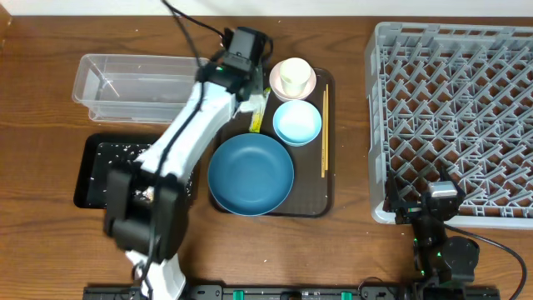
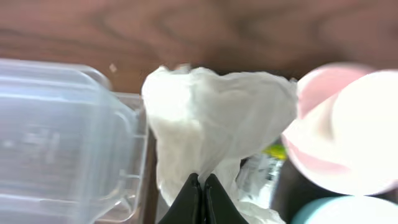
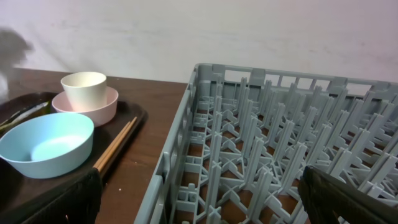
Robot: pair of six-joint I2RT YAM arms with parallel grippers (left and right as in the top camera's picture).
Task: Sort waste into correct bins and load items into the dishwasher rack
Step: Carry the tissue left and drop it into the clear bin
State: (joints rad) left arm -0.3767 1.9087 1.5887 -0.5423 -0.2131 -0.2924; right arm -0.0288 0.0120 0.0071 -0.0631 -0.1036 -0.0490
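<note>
- White paper napkin is pinched in the left hand, just beside the clear container, not yet binned.
- Rice crumbs speckle the black tray.
- Right hand is spread by the empty dishwasher rack; dark-blue plate, light-blue bowl, pink bowl, white cup and chopsticks sit on the brown tray.
</note>
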